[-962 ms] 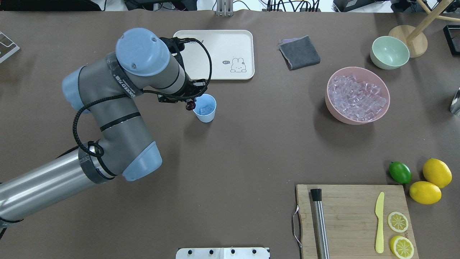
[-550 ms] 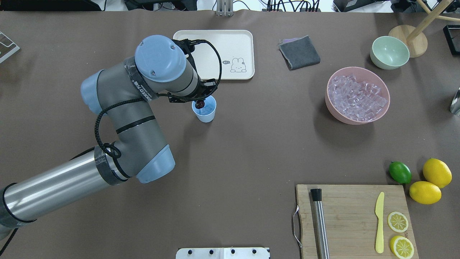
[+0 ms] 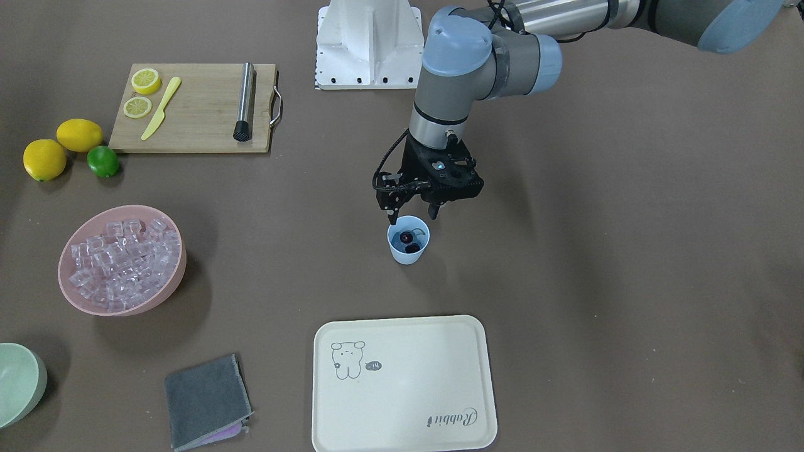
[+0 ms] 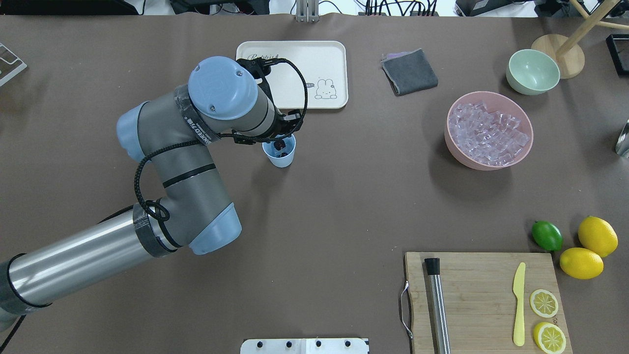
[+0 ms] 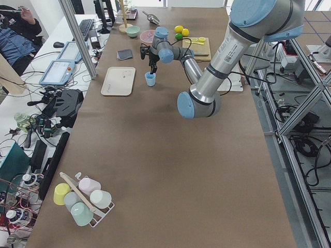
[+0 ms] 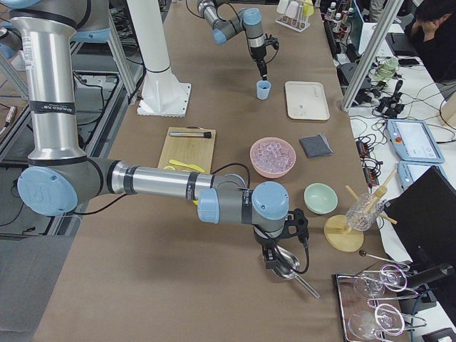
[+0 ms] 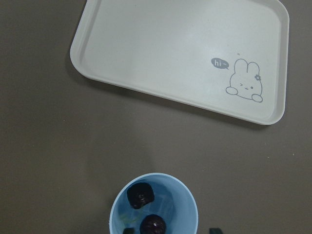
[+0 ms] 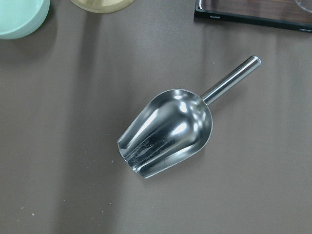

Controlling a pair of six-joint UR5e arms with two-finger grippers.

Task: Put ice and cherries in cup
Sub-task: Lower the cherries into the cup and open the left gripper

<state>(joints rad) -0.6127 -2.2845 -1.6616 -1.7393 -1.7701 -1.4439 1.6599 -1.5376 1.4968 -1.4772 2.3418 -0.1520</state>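
Two glossy, near-black cherries [image 7: 140,195] lie inside the light-blue cup [image 7: 118,208], which stands on the table [image 3: 565,251] directly below the left end effector [image 3: 412,217], spread wide and holding nothing. The left wrist view looks straight into the cup, half hidden in the top view by the left arm [image 4: 196,147]. The right wrist view shows a steel scoop [image 8: 165,131] under the right end effector [image 6: 279,262], which is fully open.

The left gripper [image 3: 412,217] slid just a little way over the cup [image 3: 408,256] in that last second. A second back the cherries [image 7: 141,195] were dangling from it just outside the rim, then right over the opening. Now they're lying inside, let go, with the fingers [image 3: 392,210] spread apart above the rim.
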